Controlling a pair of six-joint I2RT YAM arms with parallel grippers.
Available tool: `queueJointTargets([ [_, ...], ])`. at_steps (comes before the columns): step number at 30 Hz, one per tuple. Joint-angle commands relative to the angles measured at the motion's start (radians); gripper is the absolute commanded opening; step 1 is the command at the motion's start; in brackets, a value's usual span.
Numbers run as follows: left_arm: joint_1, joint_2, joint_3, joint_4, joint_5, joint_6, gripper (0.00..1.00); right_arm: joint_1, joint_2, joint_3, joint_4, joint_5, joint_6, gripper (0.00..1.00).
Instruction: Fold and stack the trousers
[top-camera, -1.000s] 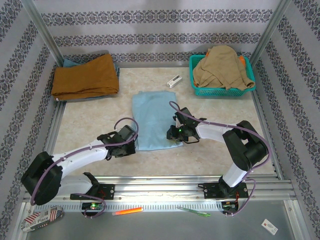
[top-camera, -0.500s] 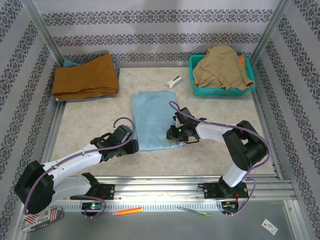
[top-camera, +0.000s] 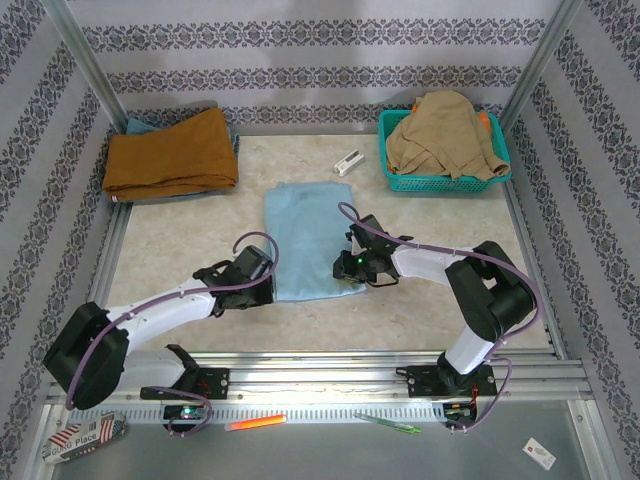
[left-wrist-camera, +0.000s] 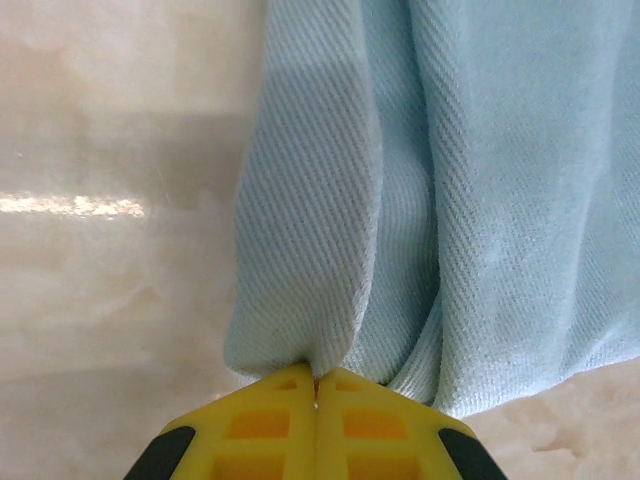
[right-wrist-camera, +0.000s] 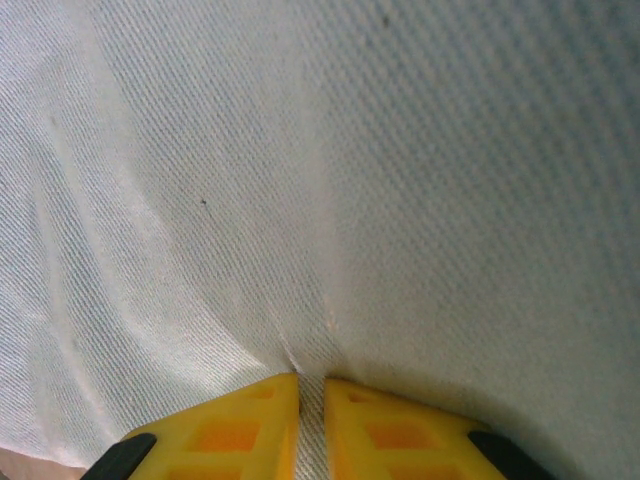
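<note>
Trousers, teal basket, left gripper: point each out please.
trousers (top-camera: 305, 240): top external view, middle of folded cloth.
teal basket (top-camera: 440, 184): top external view, near wall.
left gripper (left-wrist-camera: 315, 386): left wrist view, between closed fingertips.

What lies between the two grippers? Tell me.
The near edge of the trousers, pinched at each end by the left gripper and right gripper, per the top view.

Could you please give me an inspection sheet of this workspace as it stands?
Surface: table, marbled beige, glossy.
Job's things: trousers, folded flat mid-table.
Clutter: rust-orange garment far left; tan garment in teal basket far right; small white object between them; orange marker on the near ledge.
Grippers: left gripper and right gripper each shut on the trousers' near edge.
Cables: purple cable looping over each arm.
Surroundings: patterned walls, metal frame.
</note>
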Motion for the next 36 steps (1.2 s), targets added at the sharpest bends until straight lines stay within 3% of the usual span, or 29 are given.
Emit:
queueJointTargets([
  [1, 0.021, -0.044, 0.027, -0.126, -0.079, 0.052, 0.0, -0.034, 0.083, -0.056, -0.102, 0.145, -0.023, 0.2],
  [13, 0.07, -0.096, 0.073, -0.338, -0.147, 0.151, 0.0, -0.043, 0.093, -0.034, -0.116, 0.149, -0.032, 0.19],
  [18, 0.068, -0.04, 0.127, -0.377, -0.085, 0.14, 0.0, -0.04, 0.083, -0.031, -0.115, 0.136, -0.028, 0.2],
  [22, -0.013, -0.102, 0.155, -0.384, -0.091, 0.076, 0.2, -0.028, 0.073, -0.028, -0.12, 0.133, -0.024, 0.2],
  [26, -0.055, -0.086, 0.181, -0.279, -0.038, 0.054, 0.24, -0.018, 0.077, -0.023, -0.113, 0.128, -0.017, 0.2],
  [32, -0.079, 0.09, 0.191, -0.07, 0.05, 0.088, 0.13, -0.009, 0.091, -0.01, -0.116, 0.126, -0.014, 0.21],
  [36, -0.08, 0.188, 0.226, -0.085, 0.023, 0.121, 0.07, -0.009, 0.091, -0.014, -0.115, 0.127, -0.015, 0.21],
])
